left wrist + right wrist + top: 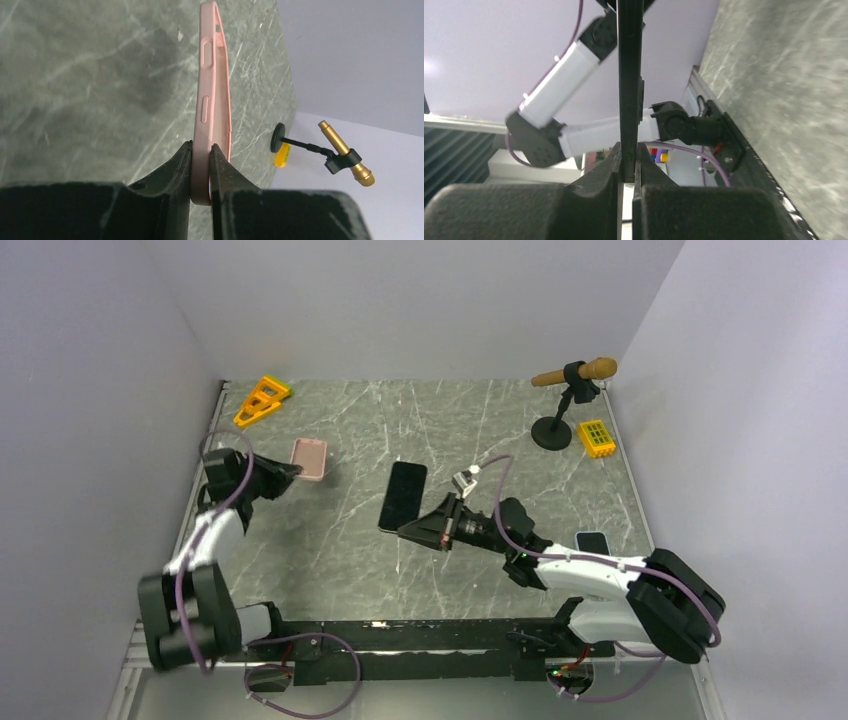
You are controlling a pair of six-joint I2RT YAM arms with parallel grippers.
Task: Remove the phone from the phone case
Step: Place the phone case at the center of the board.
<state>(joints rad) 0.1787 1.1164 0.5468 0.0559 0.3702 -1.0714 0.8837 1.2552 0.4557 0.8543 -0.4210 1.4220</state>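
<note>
The pink phone case (310, 458) hangs empty at the left of the table, and my left gripper (288, 474) is shut on its near end. The left wrist view shows the case (212, 90) edge on, clamped between the two black fingers of that gripper (201, 167). The black phone (403, 495) is out of the case, near the table's middle, tilted above the surface. My right gripper (408, 530) is shut on the phone's near edge. In the right wrist view the phone (630, 75) stands edge on between the fingers of the right gripper (626, 161).
An orange triangular frame (262, 400) lies at the back left. A wooden microphone-shaped piece on a black stand (575, 375) and a yellow block (596, 438) sit at the back right. A small dark flat object (592, 540) lies by the right arm. Walls close three sides.
</note>
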